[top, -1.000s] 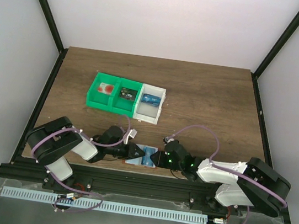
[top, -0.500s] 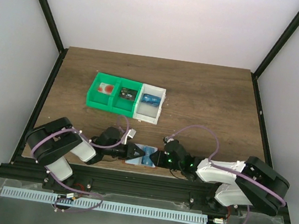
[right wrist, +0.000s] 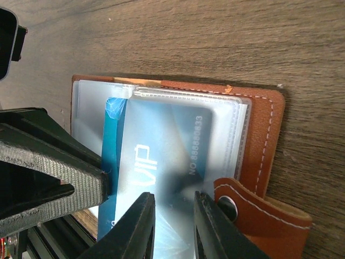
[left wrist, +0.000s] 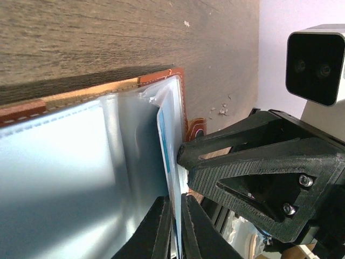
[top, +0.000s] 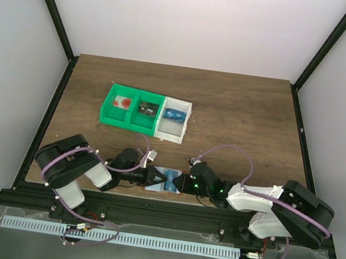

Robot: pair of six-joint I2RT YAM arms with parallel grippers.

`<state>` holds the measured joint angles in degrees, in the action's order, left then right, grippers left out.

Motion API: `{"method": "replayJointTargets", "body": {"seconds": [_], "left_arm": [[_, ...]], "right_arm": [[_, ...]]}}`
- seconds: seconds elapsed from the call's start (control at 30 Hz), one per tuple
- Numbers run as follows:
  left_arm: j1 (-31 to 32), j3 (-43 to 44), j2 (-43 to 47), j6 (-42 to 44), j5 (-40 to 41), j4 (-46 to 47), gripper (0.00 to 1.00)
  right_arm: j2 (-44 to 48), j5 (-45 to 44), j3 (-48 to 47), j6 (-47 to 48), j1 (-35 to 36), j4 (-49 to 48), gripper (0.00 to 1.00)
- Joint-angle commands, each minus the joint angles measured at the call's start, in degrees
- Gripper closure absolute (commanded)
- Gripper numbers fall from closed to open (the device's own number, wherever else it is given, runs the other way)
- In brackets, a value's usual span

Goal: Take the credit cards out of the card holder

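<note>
The card holder (top: 164, 181) lies open at the table's near edge, orange-brown leather (right wrist: 264, 135) around clear sleeves. A blue credit card (right wrist: 161, 145) marked VIP sits in a sleeve, and its left edge pokes out. My left gripper (top: 155, 177) comes in from the left, and in the left wrist view its jaws (left wrist: 175, 202) are pinched on that card edge (left wrist: 164, 145). My right gripper (top: 178, 182) faces it from the right. Its fingers (right wrist: 173, 199) stand a little apart, resting on the sleeve beside the snap tab (right wrist: 253, 213).
A green bin (top: 130, 111) and a white bin (top: 174, 120) stand joined at the back left, each holding small items. The two grippers nearly touch over the holder; the right gripper's finger (left wrist: 259, 178) fills the left wrist view's right side.
My left gripper's jaws have narrowed onto the card's edge. The left arm's elbow shifted slightly. The right arm and the card holder have not moved.
</note>
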<state>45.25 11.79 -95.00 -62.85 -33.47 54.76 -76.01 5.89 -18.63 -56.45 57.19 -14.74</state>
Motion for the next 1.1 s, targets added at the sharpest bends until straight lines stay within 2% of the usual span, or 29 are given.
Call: {"method": "replayJointTargets", "body": {"seconds": [0.0, 0.13, 0.8, 1.07], "left_arm": [[0.4, 0.7, -0.2, 1.3, 0.0, 0.3, 0.93], [0.4, 0.9, 0.0, 1.3, 0.5, -0.4, 1.00], [0.4, -0.4, 13.5, 5.9, 8.1, -18.4, 1.00], [0.4, 0.3, 21.8, 8.1, 12.5, -29.7, 1.00]], "right_arm": [[-0.7, 0.2, 1.8, -0.5, 0.3, 2.2, 0.78], [-0.6, 0.0, 2.0, -0.7, 0.3, 2.3, 0.78], [-1.6, -1.3, 1.6, -1.9, 0.3, 4.6, 0.81], [-0.9, -1.6, 1.6, -1.3, 0.3, 4.9, 0.80]]}}
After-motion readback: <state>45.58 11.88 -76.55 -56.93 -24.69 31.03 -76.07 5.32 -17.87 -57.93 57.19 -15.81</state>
